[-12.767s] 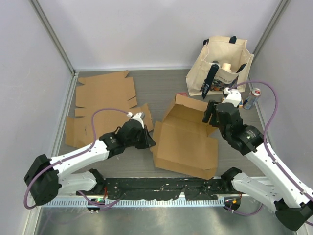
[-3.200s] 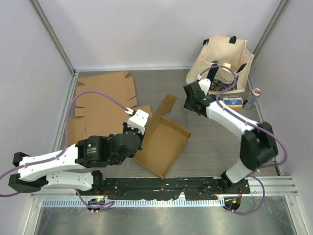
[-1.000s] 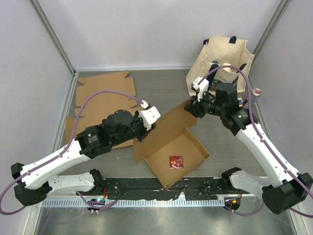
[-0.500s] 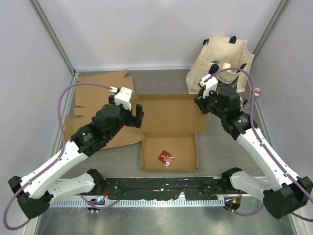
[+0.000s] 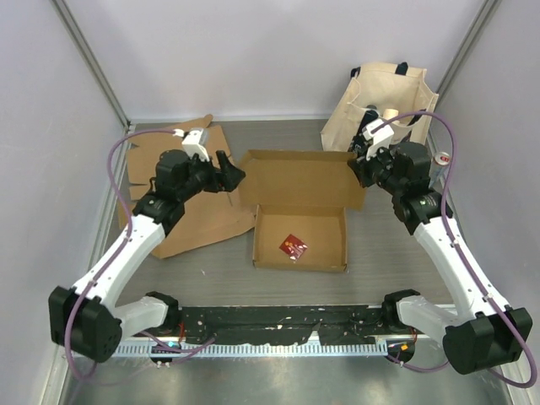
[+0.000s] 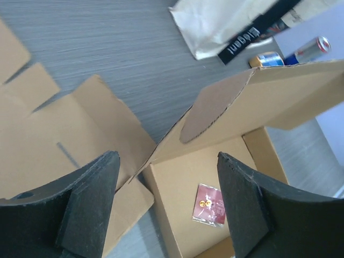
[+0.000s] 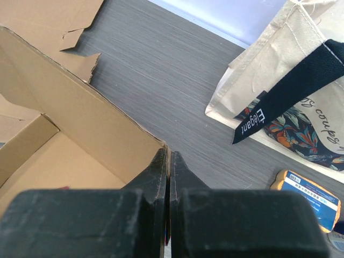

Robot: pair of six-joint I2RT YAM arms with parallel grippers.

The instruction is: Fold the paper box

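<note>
- Lower centre, top view: paper box (image 5: 299, 228) sits on the grey tabletop (image 5: 388, 253). The tray part is open on top, with its side walls standing.
- A small red packet (image 5: 293, 245) lies flat on the tray floor.
- Centre of frame, behind the tray: the wide lid panel (image 5: 295, 179) is raised off the tabletop, hinged along the tray's far edge.
- Right end effector (image 5: 358, 165) is at the lid's upper right corner, clamped onto it. In the right wrist view the two black fingers (image 7: 158, 172) are pinched together with the cardboard edge between them.
- Left end effector (image 5: 228, 175) is just beside the lid's left end. In the left wrist view its fingers (image 6: 88, 209) are spread wide with nothing held between them. Whether it touches the cardboard cannot be told.
- Left of frame: flat cardboard sheets (image 5: 194, 215) lie on the tabletop, overlapping, under the left arm.
- Upper right: a cream tote bag (image 5: 384, 105) stands upright with black straps.
- A drink can (image 5: 440, 159) and a blue tin (image 7: 306, 196) sit at the bag's foot.
</note>
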